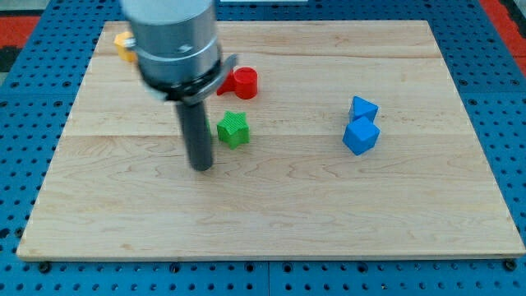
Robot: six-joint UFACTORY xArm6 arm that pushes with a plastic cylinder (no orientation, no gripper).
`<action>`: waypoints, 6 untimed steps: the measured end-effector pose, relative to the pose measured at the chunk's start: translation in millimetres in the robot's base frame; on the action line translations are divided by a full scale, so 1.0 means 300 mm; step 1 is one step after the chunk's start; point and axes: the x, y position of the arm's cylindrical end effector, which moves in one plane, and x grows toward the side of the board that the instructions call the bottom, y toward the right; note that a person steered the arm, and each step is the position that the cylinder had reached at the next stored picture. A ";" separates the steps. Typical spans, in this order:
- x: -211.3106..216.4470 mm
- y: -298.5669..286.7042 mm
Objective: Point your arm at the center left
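My tip rests on the wooden board, left of the board's middle. A green star-shaped block lies just to the right of the rod and slightly above the tip, apart from it. A red block lies above the green one, partly hidden behind the arm's body. A yellow block sits near the board's top left corner, partly hidden by the arm. Two blue blocks touch each other on the right: a blue cube and another blue block just above it.
The board lies on a blue perforated table. The arm's grey cylindrical body covers the board's upper left area.
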 end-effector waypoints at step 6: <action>-0.115 -0.219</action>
